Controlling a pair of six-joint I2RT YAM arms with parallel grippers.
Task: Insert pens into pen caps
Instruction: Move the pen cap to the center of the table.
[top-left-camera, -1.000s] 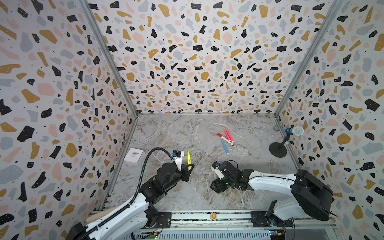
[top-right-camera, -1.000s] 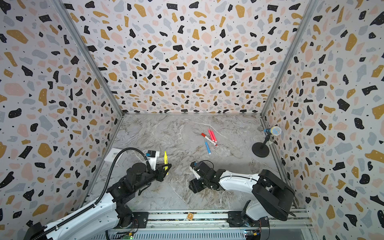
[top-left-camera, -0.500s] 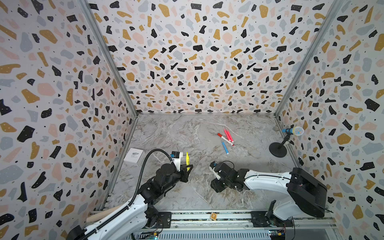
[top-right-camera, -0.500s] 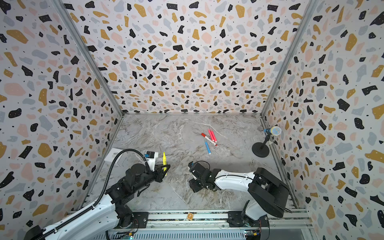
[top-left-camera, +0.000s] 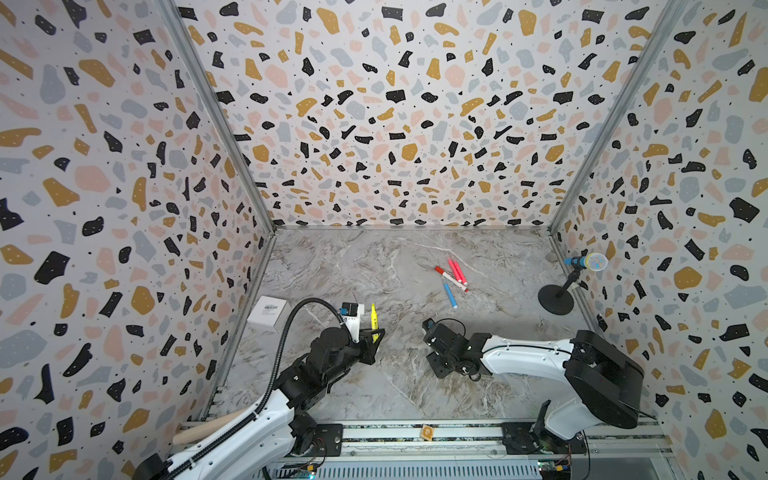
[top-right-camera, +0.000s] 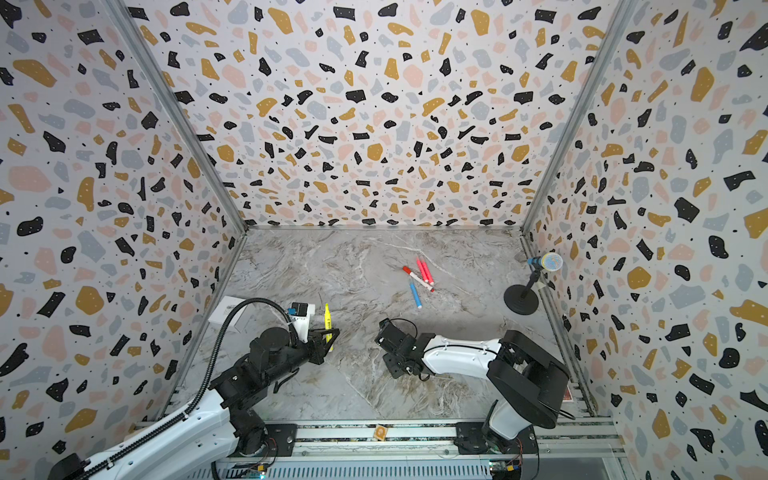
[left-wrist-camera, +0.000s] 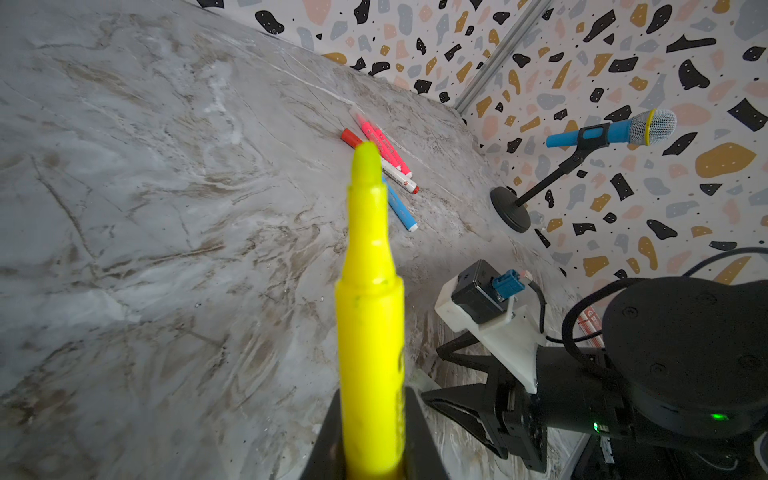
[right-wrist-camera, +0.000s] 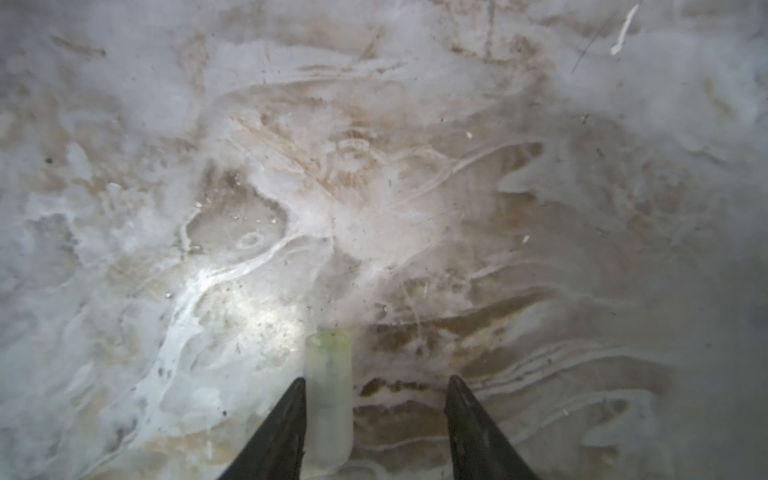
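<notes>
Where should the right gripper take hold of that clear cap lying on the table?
Across its round mid-body, from straight above. The clear cap lies flat on the table, lengthwise between the open fingers of the right gripper, so closing should pinch its curved sides.

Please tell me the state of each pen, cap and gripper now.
Yellow plastic marker pen: uncapped, held.
Left gripper: jaws shut on the yellow pen.
Translucent plastic pen cap: lying on grey marble table, not gripped.
Right gripper: jaws open around the cap.
Two pink pens, light blue pen, white red-ended pen: lying untouched.
</notes>
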